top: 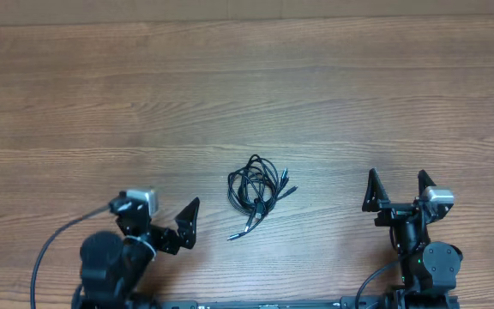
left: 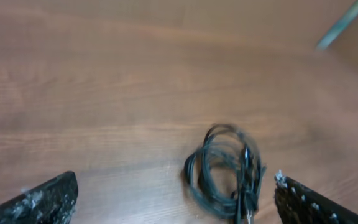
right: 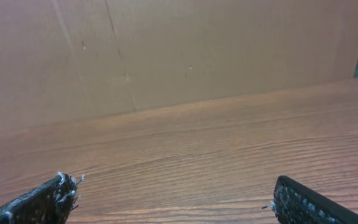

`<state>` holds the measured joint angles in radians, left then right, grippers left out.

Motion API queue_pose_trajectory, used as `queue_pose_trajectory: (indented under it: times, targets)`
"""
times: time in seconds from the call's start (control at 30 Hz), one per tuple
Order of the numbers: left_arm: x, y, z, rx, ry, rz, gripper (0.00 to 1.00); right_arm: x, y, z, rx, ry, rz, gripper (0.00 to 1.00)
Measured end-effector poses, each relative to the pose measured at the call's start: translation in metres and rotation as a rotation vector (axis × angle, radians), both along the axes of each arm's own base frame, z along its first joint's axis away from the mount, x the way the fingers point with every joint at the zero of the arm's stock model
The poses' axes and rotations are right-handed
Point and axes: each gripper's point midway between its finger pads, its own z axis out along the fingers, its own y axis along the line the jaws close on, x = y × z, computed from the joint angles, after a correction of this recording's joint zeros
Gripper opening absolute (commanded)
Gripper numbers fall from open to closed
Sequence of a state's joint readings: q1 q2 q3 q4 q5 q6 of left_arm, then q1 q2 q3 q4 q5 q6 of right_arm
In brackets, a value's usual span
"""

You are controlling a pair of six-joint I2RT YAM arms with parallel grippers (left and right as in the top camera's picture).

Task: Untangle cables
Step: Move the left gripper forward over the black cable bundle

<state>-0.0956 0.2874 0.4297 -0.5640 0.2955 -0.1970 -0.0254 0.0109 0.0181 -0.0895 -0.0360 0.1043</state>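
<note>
The big wooden table (top: 247, 86) fills almost the whole top view. It is brown with long lines in the wood. Behind it stands a plain brown wall (right: 166, 50), which the right wrist camera sees.

Two black robot arms sit at the near edge of the table. The left arm (top: 110, 257) is on one side and the right arm (top: 418, 257) is on the other, well apart.

The left pincer (left: 176, 186) is spread wide and holds nothing. It points at an angle toward the middle of the table. The right pincer (top: 396, 180) is spread wide too and holds nothing. It points straight away from the robot.

The cables (top: 256, 193) lie on the table between the two arms, nearer to the left pincer. Nothing touches them. They are thin and black, looped together in one small messy bunch. In the left wrist view the bunch looks blurry.

A few small plug tips (top: 288, 190) stick out of the bunch.
</note>
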Motion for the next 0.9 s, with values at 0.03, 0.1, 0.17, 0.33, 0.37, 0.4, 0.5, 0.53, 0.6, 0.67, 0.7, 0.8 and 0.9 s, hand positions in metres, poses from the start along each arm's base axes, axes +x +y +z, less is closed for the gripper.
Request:
queue_pose_trajectory:
  times: [0.03, 0.1, 0.17, 0.33, 0.37, 0.4, 0.5, 0.53, 0.6, 0.67, 0.7, 0.8, 0.9]
  targets:
    - [0.002, 0.000, -0.002, 0.013, 0.037, -0.005, 1.00, 0.000, 0.000, 0.000, 0.000, 0.000, 0.000, 1.00]
    - [0.005, 0.000, -0.003, 0.044, 0.107, -0.017, 1.00, 0.000, 0.000, 0.000, 0.000, 0.001, 0.000, 1.00]
    - [0.011, -0.002, 0.001, 0.074, 0.165, -0.036, 1.00, 0.000, 0.000, 0.000, 0.000, 0.001, 0.000, 1.00]
    - [0.028, -0.016, 0.006, 0.142, 0.300, -0.117, 1.00, 0.000, 0.000, 0.000, 0.000, 0.000, 0.000, 1.00]
    - [0.032, -0.021, 0.003, 0.163, 0.344, -0.138, 1.00, 0.000, 0.000, 0.000, 0.000, 0.000, 0.000, 1.00]
    - [0.033, -0.023, 0.002, 0.170, 0.357, -0.148, 1.00, 0.000, 0.000, 0.000, 0.000, 0.001, 0.000, 1.00]
    - [0.040, -0.036, -0.012, 0.232, 0.453, -0.199, 1.00, 0.000, 0.000, 0.000, 0.000, 0.001, 0.000, 1.00]
    - [0.042, -0.041, -0.018, 0.253, 0.481, -0.215, 1.00, 0.000, 0.000, 0.000, 0.000, 0.001, 0.000, 1.00]
    - [0.045, -0.051, -0.031, 0.293, 0.530, -0.245, 1.00, 0.000, 0.000, 0.000, 0.000, 0.000, 0.000, 1.00]
    - [0.046, -0.064, -0.047, 0.333, 0.578, -0.284, 1.00, 0.000, 0.000, 0.000, 0.000, 0.000, 0.000, 1.00]
    - [0.045, -0.069, -0.055, 0.352, 0.601, -0.300, 1.00, 0.000, 0.000, 0.000, 0.000, 0.001, 0.000, 1.00]
    - [0.041, -0.079, -0.079, 0.413, 0.665, -0.333, 1.00, 0.000, 0.000, 0.000, 0.000, 0.000, -0.001, 1.00]
    - [0.040, -0.082, -0.098, 0.462, 0.716, -0.338, 1.00, 0.000, 0.000, 0.000, 0.000, 0.000, 0.000, 1.00]
